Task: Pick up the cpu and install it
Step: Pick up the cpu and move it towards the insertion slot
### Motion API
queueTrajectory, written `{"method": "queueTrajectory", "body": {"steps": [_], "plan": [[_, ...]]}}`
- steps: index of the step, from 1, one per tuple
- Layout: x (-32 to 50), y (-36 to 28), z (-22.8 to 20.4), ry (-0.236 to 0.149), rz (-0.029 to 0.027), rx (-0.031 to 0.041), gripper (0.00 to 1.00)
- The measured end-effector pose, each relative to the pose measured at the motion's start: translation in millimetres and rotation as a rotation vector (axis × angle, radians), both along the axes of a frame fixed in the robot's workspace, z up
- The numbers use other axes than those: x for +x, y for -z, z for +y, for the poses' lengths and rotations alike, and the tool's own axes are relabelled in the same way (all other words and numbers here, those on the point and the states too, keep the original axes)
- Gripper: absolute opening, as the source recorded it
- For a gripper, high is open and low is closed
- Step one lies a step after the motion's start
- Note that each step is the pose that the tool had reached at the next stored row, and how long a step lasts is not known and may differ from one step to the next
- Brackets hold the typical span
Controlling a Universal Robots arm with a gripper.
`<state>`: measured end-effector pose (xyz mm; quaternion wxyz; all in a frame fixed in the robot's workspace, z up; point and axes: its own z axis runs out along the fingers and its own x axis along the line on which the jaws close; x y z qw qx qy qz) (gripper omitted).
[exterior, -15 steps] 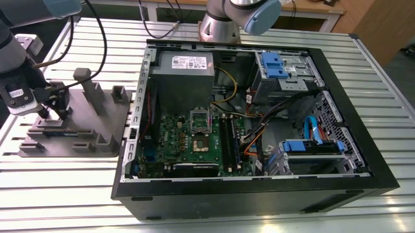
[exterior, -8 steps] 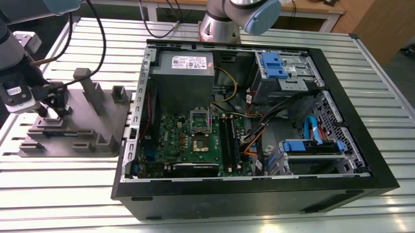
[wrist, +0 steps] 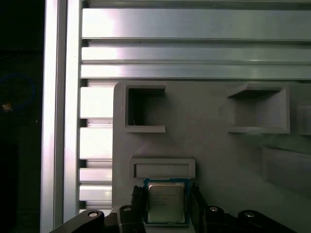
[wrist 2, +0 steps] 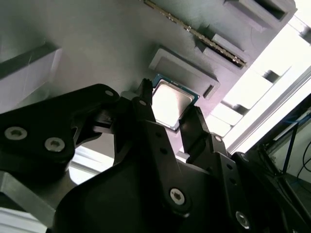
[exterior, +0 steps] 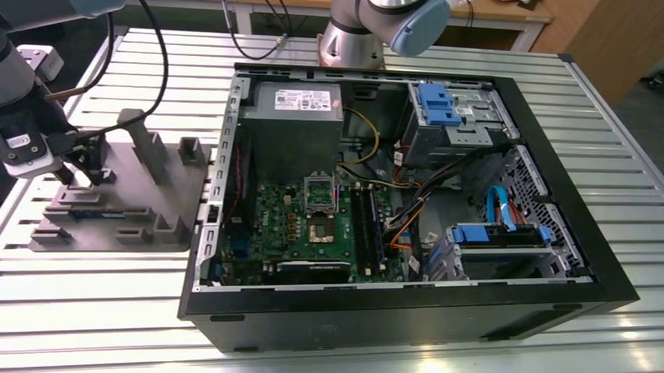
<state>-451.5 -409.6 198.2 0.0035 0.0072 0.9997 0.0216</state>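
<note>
The cpu is a small square chip with a silvery top and a blue-green rim. It lies on the grey holder block, which stands at the exterior view's left, outside the computer case. My gripper is lowered onto that block. In both wrist views its black fingers press against two opposite edges of the cpu, so the gripper is shut on the chip. The open socket sits in the middle of the green motherboard inside the case.
The open black computer case lies on a slatted metal table, with a grey power supply, blue drive cages and loose cables inside. The holder block has raised posts and empty pockets near the gripper. Another arm's base stands behind the case.
</note>
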Motion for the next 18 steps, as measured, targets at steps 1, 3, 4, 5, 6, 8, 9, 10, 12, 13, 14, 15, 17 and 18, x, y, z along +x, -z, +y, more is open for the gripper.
{"method": "queueTrajectory", "body": {"steps": [1,3,4,5,6,8,9,10,12,13,14,15,17,18], "plan": [[0.0,0.0,0.0,0.0,0.0,0.0007,0.47],[0.0,-0.1,0.0,0.0,0.0002,0.0022,0.47],[0.0,-0.1,0.0,0.0,0.0001,0.003,0.47],[0.0,-0.1,0.0,0.0,0.0001,0.0038,0.47],[0.1,-0.1,-0.1,0.0,0.0001,0.004,0.47],[0.0,-0.4,-0.1,0.0,0.0,0.0041,0.47],[0.0,-1.3,-0.1,0.0,0.0003,0.0039,0.47],[0.0,-2.2,-0.1,0.0,0.0002,0.004,0.47],[0.0,-3.6,0.0,0.0,0.0,0.0042,0.47],[0.1,-4.2,0.0,0.0,0.0,0.0042,0.47],[0.1,-4.5,0.0,0.0,-0.0001,0.0043,0.47],[0.1,-4.9,0.0,0.0,0.0,0.0043,0.47],[0.0,-6.0,-0.1,0.0,0.0001,0.0042,0.47],[0.0,-6.5,-0.1,0.0,0.0001,0.0042,0.47]]}}
